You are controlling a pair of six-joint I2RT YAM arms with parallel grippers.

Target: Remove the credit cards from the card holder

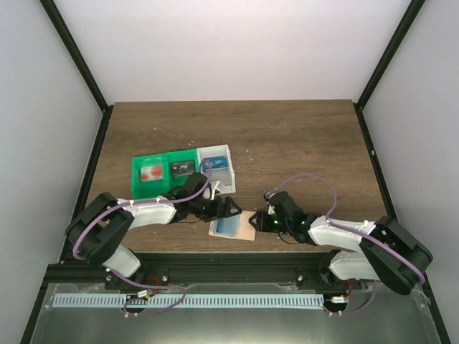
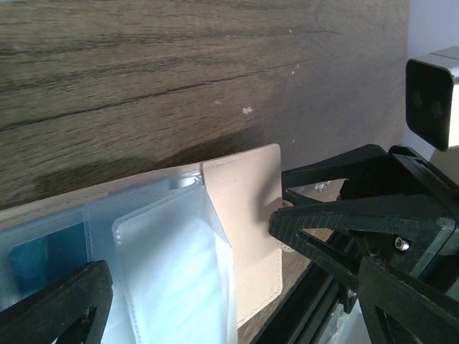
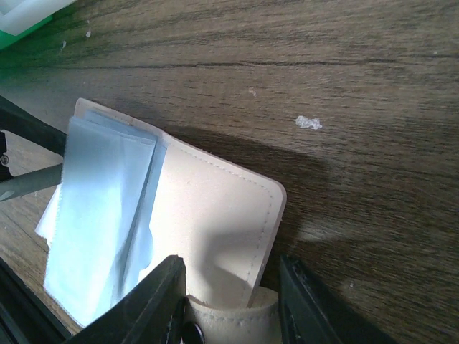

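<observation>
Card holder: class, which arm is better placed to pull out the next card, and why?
Left, probably. The left gripper hangs open over the card holder's clear sleeves, where a blue card shows; the right gripper is busy gripping the tan cover.

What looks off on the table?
A few small white flecks dot the brown wooden table. The flat tan bifold card holder lies skewed at the near edge, its clear plastic sleeves fanned up, one flap clamped in the right pincer. No damage visible.
</observation>
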